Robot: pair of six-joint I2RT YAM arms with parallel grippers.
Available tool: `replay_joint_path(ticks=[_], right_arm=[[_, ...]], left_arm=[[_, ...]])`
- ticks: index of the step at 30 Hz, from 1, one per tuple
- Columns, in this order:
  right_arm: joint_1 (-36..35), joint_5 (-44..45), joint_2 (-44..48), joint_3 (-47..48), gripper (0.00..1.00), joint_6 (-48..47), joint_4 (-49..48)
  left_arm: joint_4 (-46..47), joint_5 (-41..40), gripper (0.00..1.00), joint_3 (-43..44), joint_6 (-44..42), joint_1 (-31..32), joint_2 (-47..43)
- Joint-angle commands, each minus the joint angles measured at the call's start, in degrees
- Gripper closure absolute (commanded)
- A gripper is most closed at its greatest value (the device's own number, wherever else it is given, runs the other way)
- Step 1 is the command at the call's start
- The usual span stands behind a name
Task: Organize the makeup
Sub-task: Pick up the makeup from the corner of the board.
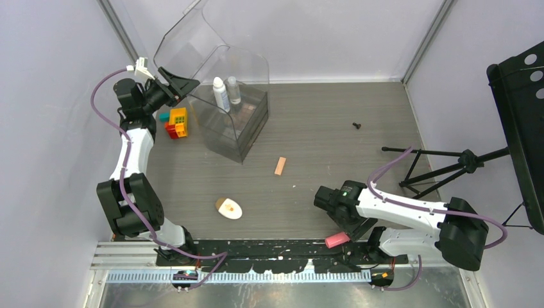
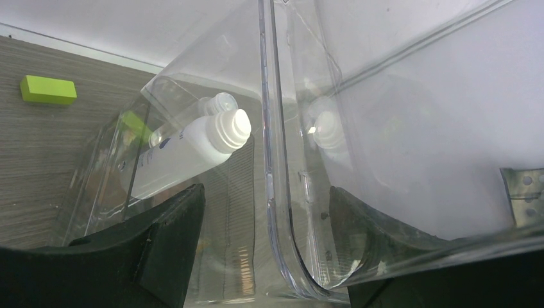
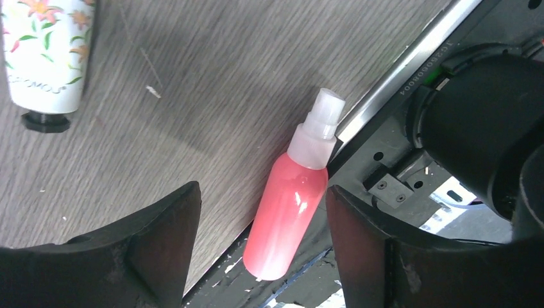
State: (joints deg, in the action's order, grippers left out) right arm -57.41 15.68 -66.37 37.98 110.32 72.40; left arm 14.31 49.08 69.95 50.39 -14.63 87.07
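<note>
Top external: two bottles (image 1: 224,93) cased, 11 o'clock; compact (image 1: 229,208), sponge (image 1: 280,165) outstanding. Right gripper (image 3: 262,192) released astride pink bottle (image 3: 285,212); left gripper (image 2: 263,199) at lid (image 2: 385,96), grip indeterminate

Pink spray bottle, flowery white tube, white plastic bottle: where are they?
Pink spray bottle (image 3: 287,212), right wrist view, its pink body.
Flowery white tube (image 3: 48,58), right wrist view, its printed side.
White plastic bottle (image 2: 232,128), left wrist view, its ribbed cap.

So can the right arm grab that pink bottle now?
Probably yes. The pink bottle lies between the open fingers of the right gripper with nothing on top, though it lies right beside the metal rail, which may crowd one finger.
</note>
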Motion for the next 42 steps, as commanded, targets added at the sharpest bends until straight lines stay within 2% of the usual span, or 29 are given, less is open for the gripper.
replay_joint_path(ticks=[1,5,14,25,27,31,33,37,39,42], right_arm=[[-0.6,-1.4,1.1,-2.1,0.25,4.1,-0.9],[-0.6,-2.4,1.0,-3.7,0.25,4.3,-2.1],[-0.6,-0.9,1.2,-5.2,0.36,6.0,-2.9],[-0.6,3.2,4.0,-6.1,0.62,7.0,-4.1],[-0.5,5.6,5.1,-5.4,0.75,7.0,-4.0],[-0.5,14.7,9.3,-1.1,0.81,3.7,-4.2],[-0.5,23.4,11.3,2.1,0.83,-2.6,-5.9],[-0.5,38.9,13.6,8.6,0.94,-28.7,-20.6],[-0.5,44.3,13.1,9.2,0.97,-45.6,-38.1],[-0.5,42.8,8.9,8.2,0.98,-77.0,-67.7]], left_arm=[[1.4,0.6,0.26,1.5,0.2,0.2,-0.6],[1.4,0.6,0.26,1.6,0.3,0.2,-0.5],[2.2,0.8,0.26,1.4,0.8,0.2,-0.4],[2.2,0.8,0.26,1.2,0.6,0.1,-0.8],[2.2,0.7,0.26,1.1,0.5,0.2,-0.8],[2.2,0.8,0.27,1.2,0.6,0.2,-0.6],[2.2,0.8,0.27,1.2,0.6,0.2,-0.8],[2.2,0.8,0.26,1.5,0.8,0.1,-0.7],[2.2,0.8,0.27,1.6,0.8,0.2,-0.7],[2.2,0.8,0.27,1.6,0.9,0.1,-0.8]])
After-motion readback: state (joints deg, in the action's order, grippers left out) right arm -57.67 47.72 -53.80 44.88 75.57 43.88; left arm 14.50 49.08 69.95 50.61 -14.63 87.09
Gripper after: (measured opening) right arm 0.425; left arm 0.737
